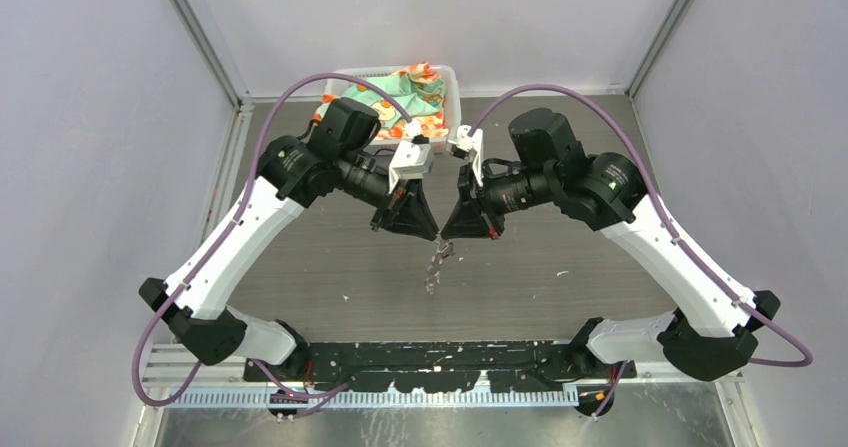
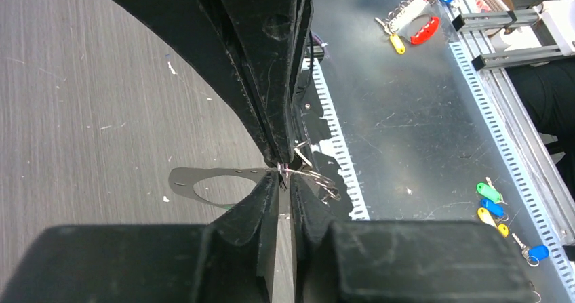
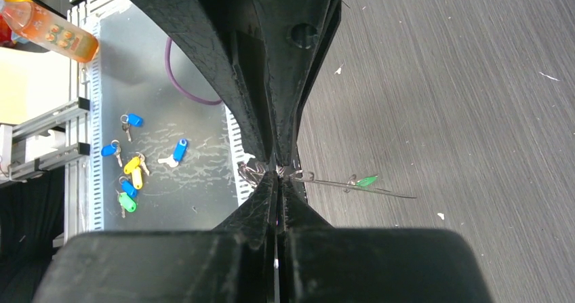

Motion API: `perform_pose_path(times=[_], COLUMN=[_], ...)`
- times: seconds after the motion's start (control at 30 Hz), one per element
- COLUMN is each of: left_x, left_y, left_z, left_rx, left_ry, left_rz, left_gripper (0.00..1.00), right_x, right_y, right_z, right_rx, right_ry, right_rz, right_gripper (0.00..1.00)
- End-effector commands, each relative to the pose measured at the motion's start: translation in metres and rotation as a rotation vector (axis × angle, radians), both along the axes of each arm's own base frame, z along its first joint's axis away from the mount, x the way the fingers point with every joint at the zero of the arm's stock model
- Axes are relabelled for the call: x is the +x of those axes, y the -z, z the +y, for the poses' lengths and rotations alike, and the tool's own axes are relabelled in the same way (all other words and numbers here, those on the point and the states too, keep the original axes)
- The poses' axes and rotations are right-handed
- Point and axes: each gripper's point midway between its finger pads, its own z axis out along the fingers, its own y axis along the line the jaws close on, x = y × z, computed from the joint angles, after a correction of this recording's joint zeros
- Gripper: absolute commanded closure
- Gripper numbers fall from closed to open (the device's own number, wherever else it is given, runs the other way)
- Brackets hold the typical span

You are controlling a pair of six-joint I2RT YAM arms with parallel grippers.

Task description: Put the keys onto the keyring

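Observation:
Both grippers meet tip to tip above the middle of the table. The keyring (image 2: 182,181) shows as a thin flat grey loop running left from the fingertips; in the right wrist view the keyring (image 3: 393,193) is edge-on, a thin line. A green-headed key (image 3: 367,180) hangs on it. From above, the keys (image 1: 435,265) dangle as a small metal cluster below the tips. My left gripper (image 2: 285,175) is nearly closed, its jaws pinching the thin metal of the keyring. My right gripper (image 3: 279,177) is shut on the keyring from the other side.
A white basket (image 1: 452,79) with a colourful cloth stands at the back behind the arms. Spare keys with coloured tags (image 3: 129,174) lie on the metal shelf past the near table edge, more of them (image 2: 491,201) in the left wrist view. An orange bottle (image 3: 51,32) lies beyond.

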Motion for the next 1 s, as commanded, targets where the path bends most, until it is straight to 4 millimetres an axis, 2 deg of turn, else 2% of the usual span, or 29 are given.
perform_pose_path(times=[0.0,0.07,0.27,0.47,0.6,0.7,0.87,0.93,0.97], left_x=[-0.004,-0.002,-0.002,-0.002,0.006,0.012,0.020,0.023,0.026], left_y=[-0.009,-0.004,-0.002,0.000,-0.003,-0.010,-0.019,-0.021,-0.021], left_z=[0.000,-0.001,-0.002,-0.001,-0.005,-0.007,-0.006,-0.005,-0.004], left_rx=[-0.018,0.000,0.011,0.015,-0.001,-0.050,-0.132,-0.143,-0.145], left_ry=[0.023,0.016,0.024,0.022,-0.036,-0.094,-0.168,-0.190,-0.208], left_rz=[-0.053,-0.068,-0.082,-0.090,-0.091,-0.084,-0.107,-0.107,-0.102], left_gripper=[0.90,0.95,0.99,1.00,1.00,1.00,1.00,1.00,1.00], right_x=[0.000,0.000,-0.001,-0.002,0.003,0.007,0.013,0.019,0.021], right_y=[-0.024,-0.025,-0.025,-0.026,-0.033,-0.035,-0.040,-0.040,-0.040], right_z=[0.005,0.006,0.008,0.009,0.005,0.001,-0.007,-0.013,-0.016], right_rx=[0.054,0.055,0.053,0.066,0.099,0.122,0.163,0.178,0.185], right_ry=[-0.017,-0.020,-0.029,-0.025,0.034,0.094,0.180,0.238,0.266], right_rz=[-0.067,-0.068,-0.065,-0.061,-0.090,-0.094,-0.108,-0.114,-0.116], right_gripper=[0.99,0.99,0.99,0.99,0.99,0.88,0.81,0.70,0.61])
